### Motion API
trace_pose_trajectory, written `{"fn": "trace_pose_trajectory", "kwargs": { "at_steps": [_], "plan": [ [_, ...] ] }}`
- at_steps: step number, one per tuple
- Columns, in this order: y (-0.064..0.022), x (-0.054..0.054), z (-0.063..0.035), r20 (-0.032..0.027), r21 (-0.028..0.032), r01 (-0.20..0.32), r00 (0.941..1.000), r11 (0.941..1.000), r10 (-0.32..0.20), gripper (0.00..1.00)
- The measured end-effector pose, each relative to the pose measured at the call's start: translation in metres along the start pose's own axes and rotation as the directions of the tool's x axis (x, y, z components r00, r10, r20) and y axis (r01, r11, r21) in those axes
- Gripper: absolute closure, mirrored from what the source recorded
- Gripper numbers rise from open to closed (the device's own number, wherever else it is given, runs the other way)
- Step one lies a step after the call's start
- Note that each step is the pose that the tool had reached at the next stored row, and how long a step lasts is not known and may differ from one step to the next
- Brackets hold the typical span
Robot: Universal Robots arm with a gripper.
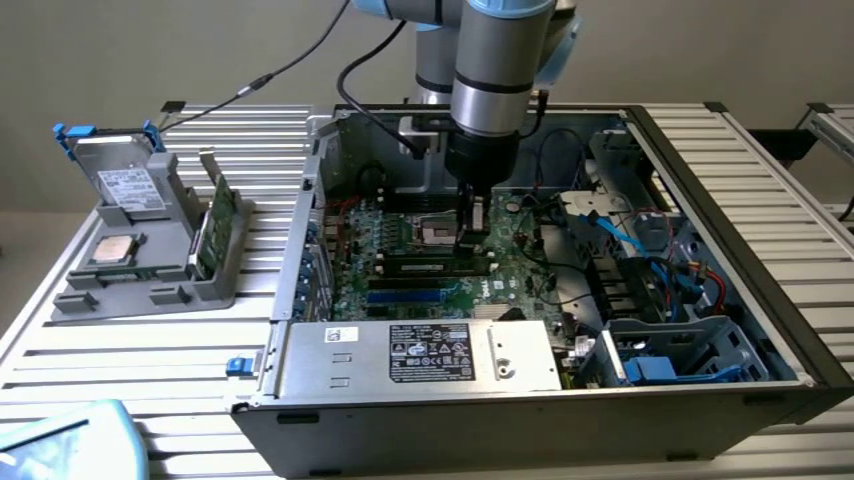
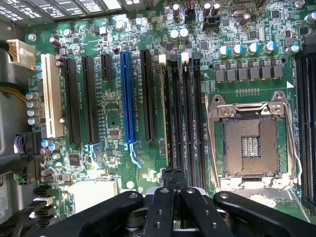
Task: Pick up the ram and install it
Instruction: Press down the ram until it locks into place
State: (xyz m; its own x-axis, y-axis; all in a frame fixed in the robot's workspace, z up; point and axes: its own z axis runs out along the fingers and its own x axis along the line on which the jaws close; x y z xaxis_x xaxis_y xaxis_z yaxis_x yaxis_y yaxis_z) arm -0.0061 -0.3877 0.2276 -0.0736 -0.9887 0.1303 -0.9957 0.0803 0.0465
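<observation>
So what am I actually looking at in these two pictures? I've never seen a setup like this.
A grey robot arm reaches down into an open black computer case on a slatted metal table. One picture is from a camera off the arm, the other from its wrist, looking down on the green motherboard. The black gripper is shut, its tips at the black memory slots, where the long green ram seems seated. Beside the case, a grey holder keeps a square silver processor chip.

The power supply's black label (image 1: 431, 352) carries print too small to read.
</observation>
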Motion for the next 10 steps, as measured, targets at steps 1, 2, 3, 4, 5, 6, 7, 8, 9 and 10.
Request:
{"fn": "trace_pose_trajectory", "kwargs": {
  "at_steps": [1,2,3,4,5,6,7,8,9,10],
  "plan": [
    [0.0,-0.0001,0.0003,-0.0002,-0.0001,0.0,1.0,1.0,0.0,0.89],
    [0.0,-0.0001,0.0007,-0.0004,-0.0001,0.0,1.0,1.0,0.0,0.89],
    [-0.0001,-0.0001,0.0011,-0.0005,-0.0001,0.0,1.0,1.0,0.0,0.89],
    [-0.0001,-0.0002,0.0013,-0.0005,-0.0001,0.0,1.0,1.0,0.0,0.89],
    [-0.0001,-0.0003,0.0018,-0.0003,-0.0001,0.0,1.0,1.0,0.0,0.89],
    [-0.0002,-0.0004,0.0024,0.0001,0.0001,0.0,1.0,1.0,0.0,0.89],
    [-0.0002,-0.0004,0.0028,-0.0003,-0.0001,0.0,1.0,1.0,0.0,0.89],
    [-0.0002,-0.0004,0.0031,-0.0007,-0.0002,0.0,1.0,1.0,0.0,0.89],
    [-0.0002,-0.0004,0.0031,-0.0006,-0.0002,0.0,1.0,1.0,0.0,0.89],
    [-0.0001,-0.0004,0.0031,-0.0005,-0.0002,0.0,1.0,1.0,0.0,0.89]
  ]
}}
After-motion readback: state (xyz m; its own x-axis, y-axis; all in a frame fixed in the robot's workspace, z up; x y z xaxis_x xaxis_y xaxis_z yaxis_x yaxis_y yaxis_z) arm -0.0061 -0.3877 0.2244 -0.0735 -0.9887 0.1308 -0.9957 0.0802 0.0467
